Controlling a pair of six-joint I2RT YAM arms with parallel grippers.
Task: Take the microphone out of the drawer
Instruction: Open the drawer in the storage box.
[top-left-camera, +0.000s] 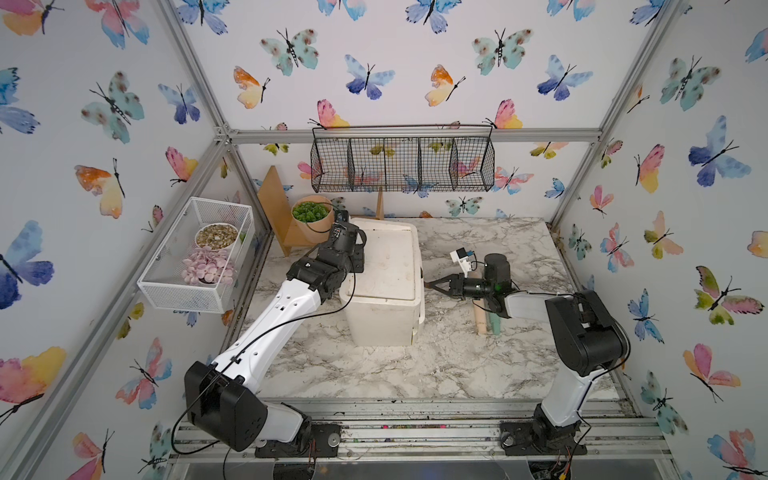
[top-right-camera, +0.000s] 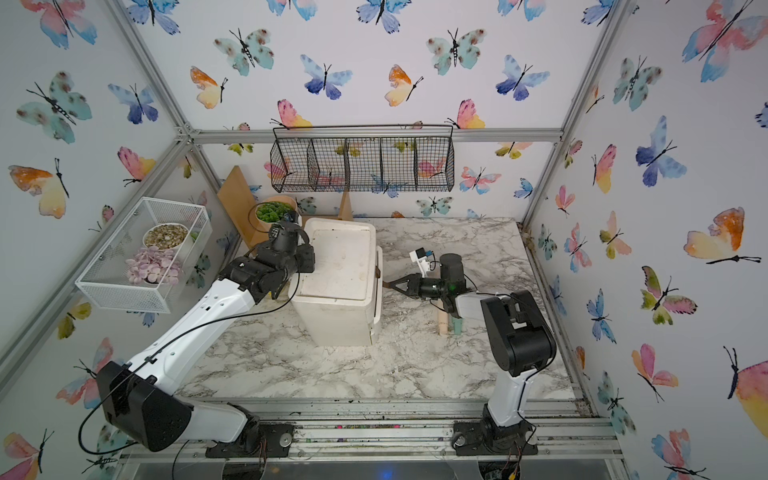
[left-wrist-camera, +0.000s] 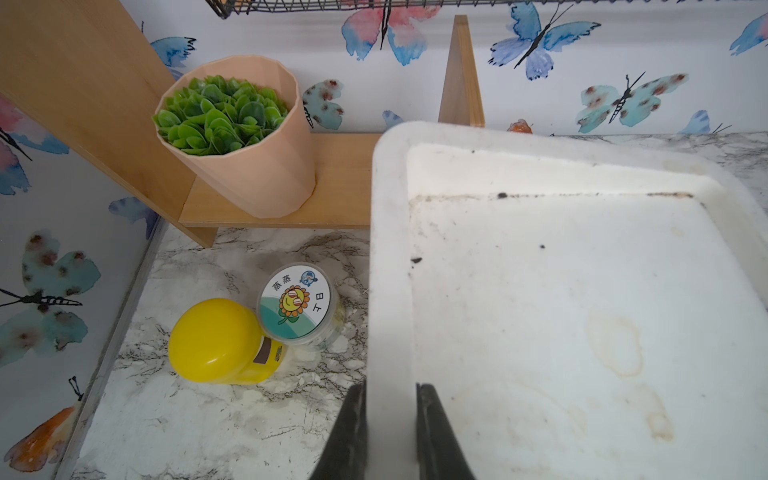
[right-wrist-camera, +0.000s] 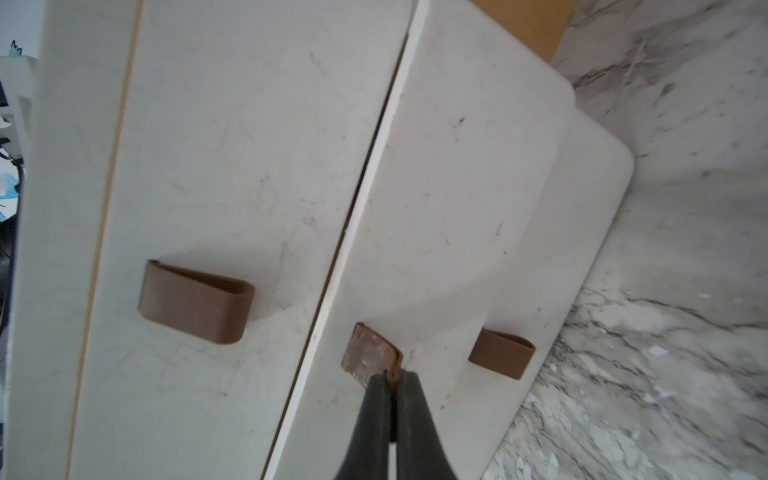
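Nearest, the right claw (right-wrist-camera: 393, 378) is pinched tight on the brown handle (right-wrist-camera: 368, 353) of the middle drawer (right-wrist-camera: 449, 208), whose front stands slightly proud of its neighbour. The left claw (left-wrist-camera: 390, 390) clamps the rim of the white chest (top-left-camera: 386, 266) on the bench (top-left-camera: 415, 365). The microphone is out of sight; I cannot tell which drawer holds it.
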